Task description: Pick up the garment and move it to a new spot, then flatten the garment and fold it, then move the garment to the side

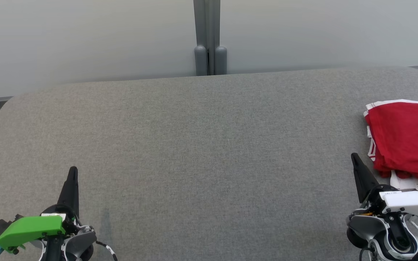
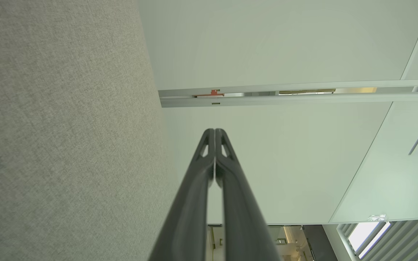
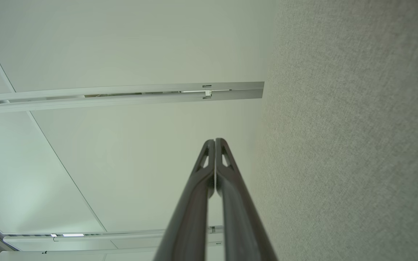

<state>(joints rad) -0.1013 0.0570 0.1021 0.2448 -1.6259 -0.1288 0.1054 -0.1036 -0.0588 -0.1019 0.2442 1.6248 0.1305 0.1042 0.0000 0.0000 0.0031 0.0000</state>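
The garment [image 1: 406, 139] is a red piece with white trim, folded into a compact stack at the right edge of the grey fabric table [image 1: 201, 145], partly cut off by the frame. My right gripper [image 1: 354, 156] stands just left of its near corner, fingers pressed together and holding nothing. My left gripper [image 1: 73, 169] rests at the lower left, far from the garment, also shut and empty. In the left wrist view my left gripper [image 2: 214, 130] shows its tips touching; in the right wrist view my right gripper [image 3: 214, 140] looks the same.
A pale partition wall with a grey post [image 1: 209, 40] rises behind the table's far edge. The table corners are rounded. A white label or paper [image 1: 410, 184] lies under the garment's near edge.
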